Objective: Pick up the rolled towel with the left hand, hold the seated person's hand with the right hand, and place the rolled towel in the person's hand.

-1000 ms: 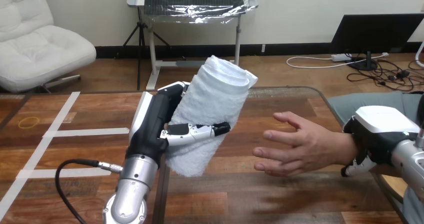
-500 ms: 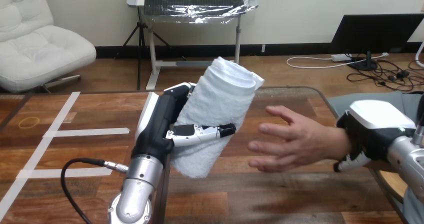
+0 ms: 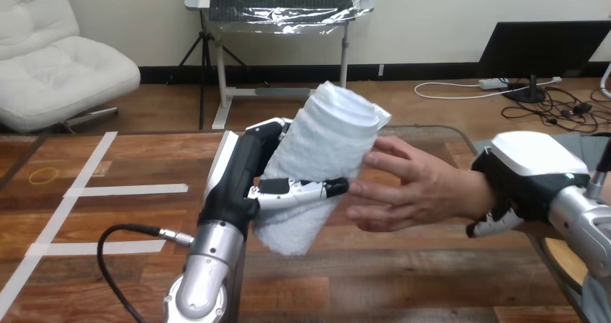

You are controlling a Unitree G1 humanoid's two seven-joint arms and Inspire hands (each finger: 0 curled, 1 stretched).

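Observation:
My left hand (image 3: 241,175) is shut on the rolled white towel (image 3: 324,157), which it holds tilted above the middle of the table. The person's hand (image 3: 411,189) reaches in from the right, palm turned toward the towel, and its fingertips touch the towel's right side. My right hand (image 3: 522,179) is at the person's wrist, its white back facing me. A curled finger shows under the wrist, so it grips the wrist.
The wooden table (image 3: 360,280) carries white tape strips (image 3: 130,189) at the left. A yellow rubber band (image 3: 42,176) lies near the far left edge. A black cable (image 3: 119,254) runs from my left forearm.
My left hand has carried the towel to the right. My right hand has brought the person's hand to the left, and the fingers now touch the towel.

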